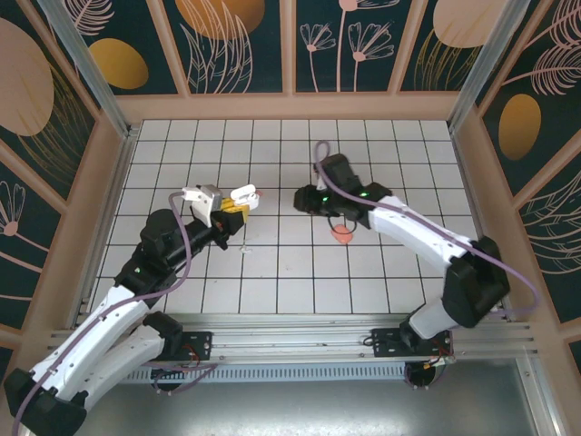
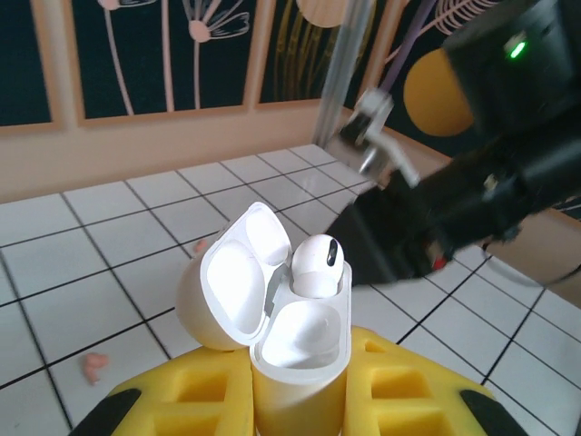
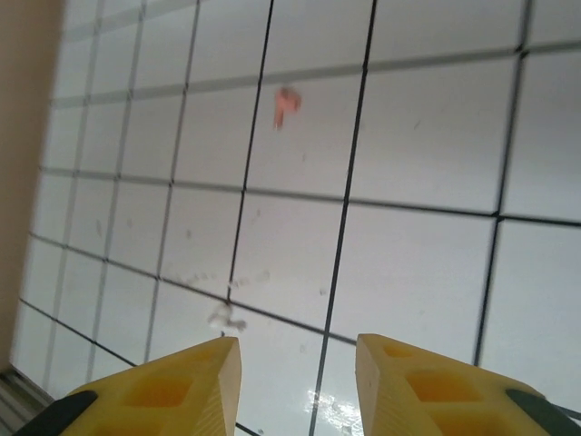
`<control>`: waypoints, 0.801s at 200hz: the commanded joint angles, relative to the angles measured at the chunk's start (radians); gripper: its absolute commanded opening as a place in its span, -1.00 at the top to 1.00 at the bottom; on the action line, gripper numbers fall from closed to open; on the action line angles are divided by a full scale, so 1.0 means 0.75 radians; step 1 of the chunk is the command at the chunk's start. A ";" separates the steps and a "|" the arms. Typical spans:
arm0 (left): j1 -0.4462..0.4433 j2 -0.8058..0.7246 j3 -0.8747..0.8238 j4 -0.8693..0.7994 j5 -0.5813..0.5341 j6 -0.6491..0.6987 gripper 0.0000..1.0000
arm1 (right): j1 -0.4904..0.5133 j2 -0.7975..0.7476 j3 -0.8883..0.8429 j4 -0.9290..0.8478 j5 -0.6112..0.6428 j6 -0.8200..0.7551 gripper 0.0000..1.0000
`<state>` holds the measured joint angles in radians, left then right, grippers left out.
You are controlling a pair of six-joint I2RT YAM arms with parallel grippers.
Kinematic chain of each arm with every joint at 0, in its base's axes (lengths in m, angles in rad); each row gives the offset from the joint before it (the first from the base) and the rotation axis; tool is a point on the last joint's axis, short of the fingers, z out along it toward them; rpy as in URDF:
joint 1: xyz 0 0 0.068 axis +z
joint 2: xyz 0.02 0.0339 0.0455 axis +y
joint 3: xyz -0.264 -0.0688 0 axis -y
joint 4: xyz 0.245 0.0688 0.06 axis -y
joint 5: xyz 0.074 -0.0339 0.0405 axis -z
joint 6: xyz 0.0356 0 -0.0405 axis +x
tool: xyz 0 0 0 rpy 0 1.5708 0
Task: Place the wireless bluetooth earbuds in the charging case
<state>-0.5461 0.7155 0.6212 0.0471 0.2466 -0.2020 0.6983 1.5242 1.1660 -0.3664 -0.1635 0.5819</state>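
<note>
Left gripper [image 2: 302,391] clamps the open white case [image 2: 304,331] by its base, one white earbud [image 2: 318,263] seated inside. Right gripper [image 3: 298,363] is part open, empty, above a pink earbud [image 3: 288,102] on the table [image 3: 427,136]. Earbuds look light, smooth, slippery; pinch across the body. No readable writing

White case [image 2: 300,336] one, pink case [image 1: 342,233] one; white earbuds [image 2: 318,263] [image 1: 243,246] two, pink earbuds [image 2: 93,365] [image 2: 201,243] two.
</note>
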 commanded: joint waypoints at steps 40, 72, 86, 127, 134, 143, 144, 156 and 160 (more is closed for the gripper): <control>-0.002 -0.174 0.067 -0.220 -0.184 0.016 1.00 | 0.212 0.599 0.437 -0.030 -0.101 -0.401 0.27; -0.002 -0.245 0.072 -0.277 -0.210 -0.001 1.00 | 0.296 0.846 0.661 -0.152 -0.103 -0.549 0.24; 0.000 -0.275 0.069 -0.288 -0.212 -0.019 1.00 | 0.319 0.909 0.711 -0.175 -0.105 -0.578 0.23; -0.001 -0.334 0.043 -0.287 -0.209 -0.051 1.00 | 0.373 1.017 0.842 -0.279 -0.033 -0.637 0.22; 0.000 -0.336 0.039 -0.290 -0.210 -0.050 1.00 | 0.379 1.023 0.848 -0.285 -0.026 -0.640 0.21; -0.001 -0.335 0.037 -0.292 -0.209 -0.051 1.00 | 0.387 1.027 0.854 -0.294 -0.014 -0.643 0.20; -0.001 -0.334 0.037 -0.292 -0.209 -0.051 1.00 | 0.388 1.028 0.854 -0.295 -0.014 -0.643 0.20; -0.001 -0.334 0.033 -0.289 -0.208 -0.052 1.00 | 0.398 1.034 0.862 -0.315 0.007 -0.645 0.19; -0.001 -0.331 0.032 -0.288 -0.208 -0.052 1.00 | 0.402 1.037 0.864 -0.322 0.017 -0.647 0.19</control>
<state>-0.5461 0.4747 0.6403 -0.1928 0.0917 -0.2295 0.9806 2.2780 1.7782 -0.5365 -0.2020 0.1352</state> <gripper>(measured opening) 0.180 0.404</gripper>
